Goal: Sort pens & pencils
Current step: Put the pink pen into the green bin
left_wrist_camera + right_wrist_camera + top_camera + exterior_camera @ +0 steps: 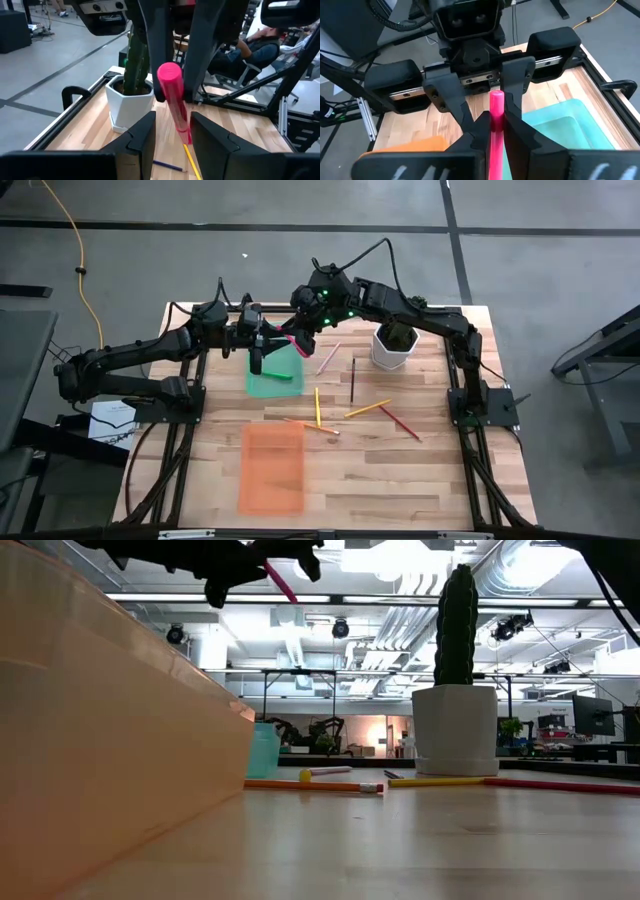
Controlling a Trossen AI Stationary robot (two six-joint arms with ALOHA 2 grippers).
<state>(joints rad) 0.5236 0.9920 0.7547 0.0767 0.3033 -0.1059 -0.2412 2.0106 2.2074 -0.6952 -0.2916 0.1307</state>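
Observation:
My right gripper (300,330) is shut on a magenta pink pen (296,343), high over the far edge of the green tray (273,375). My left gripper (266,345) faces it, open. Its fingers (145,132) stand on either side of the pen's free length (176,107); whether they touch it I cannot tell. A pale pen (328,358), a yellow stick (317,406) and dark (352,380), orange (368,409) and red (400,423) pencils lie flat on the table. My right gripper pinches the magenta pen between its two fingers (512,125), with the pen's shaft (496,127) running forward out of the gap toward the left gripper. The pen is lifted clear of the table and tilted, its round end (169,72) uppermost.
An orange tray (272,468) lies near the table's front edge, left of centre. A white pot with a cactus (393,345) stands at the far right, close to the right arm. Bare wood shows at the front right.

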